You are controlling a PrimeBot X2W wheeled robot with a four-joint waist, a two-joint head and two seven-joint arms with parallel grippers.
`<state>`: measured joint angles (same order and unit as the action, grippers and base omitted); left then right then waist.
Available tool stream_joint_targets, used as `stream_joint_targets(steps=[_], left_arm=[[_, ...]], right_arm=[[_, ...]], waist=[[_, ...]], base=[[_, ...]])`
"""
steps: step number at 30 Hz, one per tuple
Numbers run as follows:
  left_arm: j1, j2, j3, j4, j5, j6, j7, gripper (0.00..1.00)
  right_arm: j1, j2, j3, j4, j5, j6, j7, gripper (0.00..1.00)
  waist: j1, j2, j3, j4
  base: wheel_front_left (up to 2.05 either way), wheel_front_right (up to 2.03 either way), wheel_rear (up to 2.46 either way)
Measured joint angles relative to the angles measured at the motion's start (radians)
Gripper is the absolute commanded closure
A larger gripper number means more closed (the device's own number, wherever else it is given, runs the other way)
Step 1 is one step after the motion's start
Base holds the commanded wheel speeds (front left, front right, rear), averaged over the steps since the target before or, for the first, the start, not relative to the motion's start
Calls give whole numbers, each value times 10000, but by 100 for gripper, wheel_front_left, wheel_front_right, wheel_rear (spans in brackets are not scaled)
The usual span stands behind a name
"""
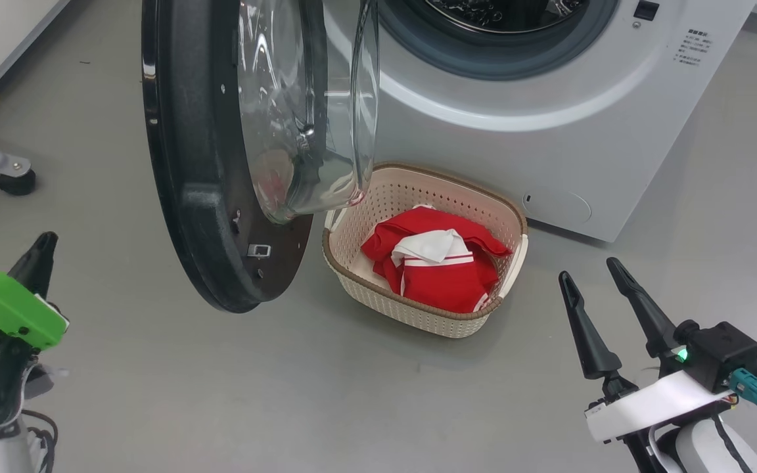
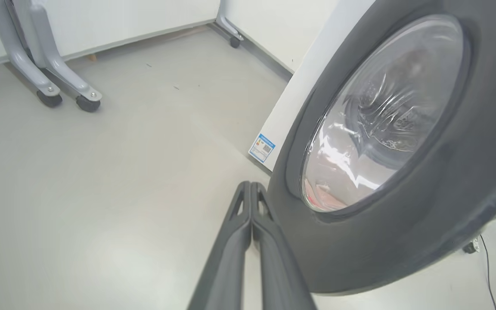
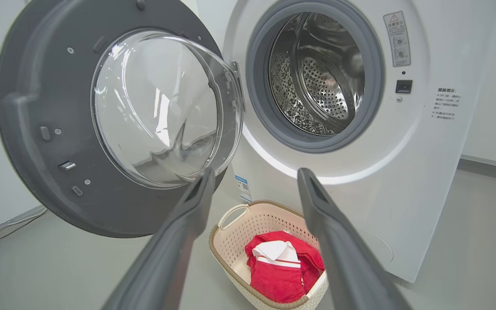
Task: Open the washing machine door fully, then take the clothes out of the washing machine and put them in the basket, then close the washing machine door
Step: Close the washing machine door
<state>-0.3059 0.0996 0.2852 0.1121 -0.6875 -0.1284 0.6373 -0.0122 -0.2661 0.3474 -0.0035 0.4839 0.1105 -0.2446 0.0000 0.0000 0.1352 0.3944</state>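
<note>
1 sm. blue label point(image 2: 261, 147), washing machine point(image 3: 403, 181)

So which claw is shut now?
The left claw: its two fingers are pressed together beside the black rim of the washing machine door. The right claw has its fingers wide apart, holding nothing.

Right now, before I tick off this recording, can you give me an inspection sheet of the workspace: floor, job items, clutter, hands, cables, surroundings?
Surface: grey floor, smooth.
Job's things: door stands open; washing machine drum looks empty; red and white clothes lie in the basket, on the floor in front of the machine.
Clutter: nothing seen.
Hands: left hand shut, holding nothing, near the door's outer face; right hand open, empty, short of the basket.
Cables: thin dark cable on the floor by the machine.
Surroundings: white wall; grey wheeled frame legs.
</note>
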Motion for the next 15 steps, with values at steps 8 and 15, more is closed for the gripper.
stream_joint_targets(steps=[8, 15], left_arm=[[1083, 211, -1112, -1126, 936, -2, -2564, 100], [2103, 420, -1977, -1258, 1831, -2, -4303, 100]], right_arm=[[5, 33, 27, 8, 0, 0, -33, 0], [15, 36, 12, 10, 0, 0, -42, 0]], waist=[[0, 0, -65, 10], [0, 0, -93, 14]], base=[[0, 0, 0], [0, 0, 0]])
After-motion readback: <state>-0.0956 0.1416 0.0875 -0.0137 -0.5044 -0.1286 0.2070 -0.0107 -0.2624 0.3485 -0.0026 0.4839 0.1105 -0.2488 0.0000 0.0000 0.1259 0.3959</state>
